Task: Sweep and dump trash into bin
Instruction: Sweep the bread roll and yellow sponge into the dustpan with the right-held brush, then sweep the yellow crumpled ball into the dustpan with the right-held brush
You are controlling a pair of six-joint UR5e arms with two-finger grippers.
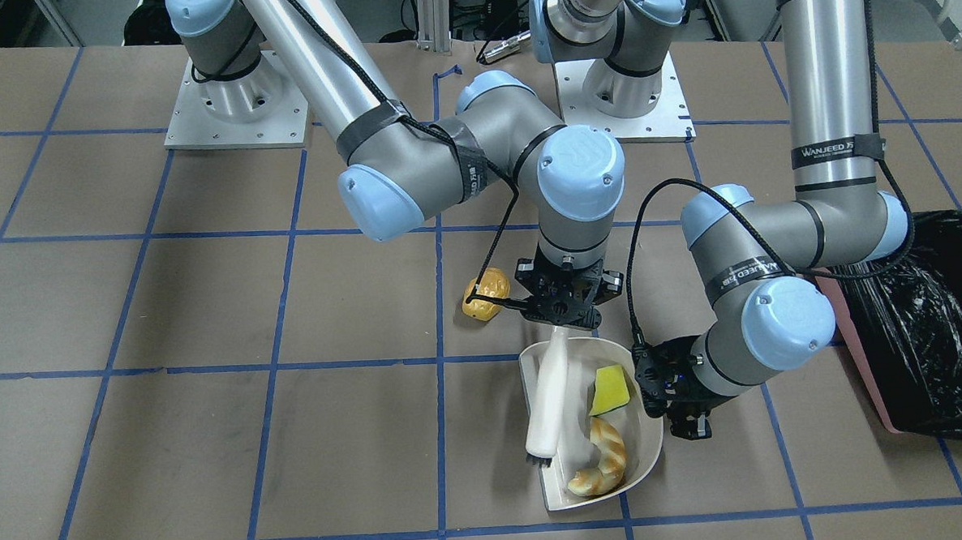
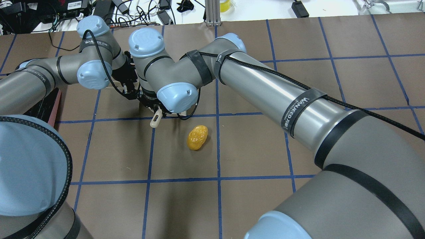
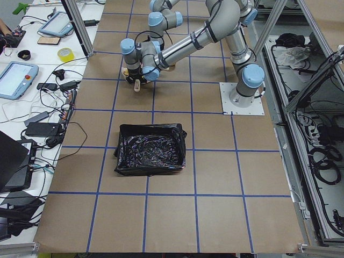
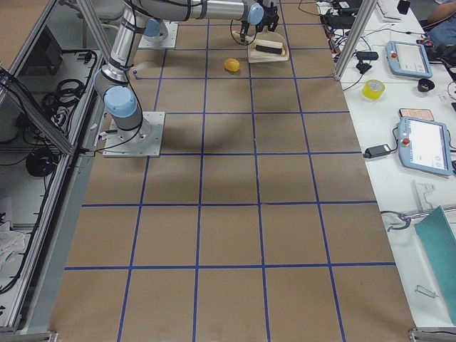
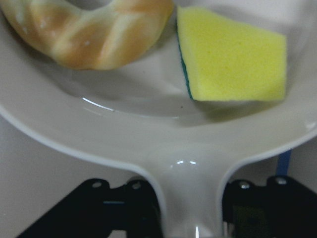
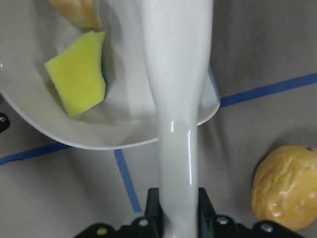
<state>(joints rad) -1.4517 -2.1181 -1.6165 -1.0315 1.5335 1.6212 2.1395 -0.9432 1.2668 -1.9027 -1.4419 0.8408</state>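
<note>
in the front-facing view, two of the three pieces of trash are seen gathered and one is not. the sweeping is judged to be about two thirds done, and the dumping has not been started.

left of centre, the golden-brown nugget [image 1: 486, 296] is seen lying on the bare table [image 1: 212, 444], outside the dustpan and just beside the right claw [image 1: 562, 313], at that claw's left. in the right wrist view it is found in the lower right corner, close to the handle but apart from it.

the right claw is pressed together on the upper end of the white brush [image 1: 548, 397], whose bristled end is held in the air over the beige dustpan's left edge, below the claw in the frame.

right of the brush, the yellow-green sponge block [image 1: 610, 389] and, beneath it in the frame, the tan croissant piece [image 1: 601, 464] are held in the dustpan.

at the dustpan's right side, the left claw [image 1: 667, 400] is clamped on the dustpan's handle, as is confirmed in the left wrist view.

at the far right edge, the pink bin [image 1: 856, 349] with its black bag is seen well apart from the dustpan. none of the pieces is seen in it. what is judged to be left: the nugget to be swept in, then the load to be carried over and tipped out.
</note>
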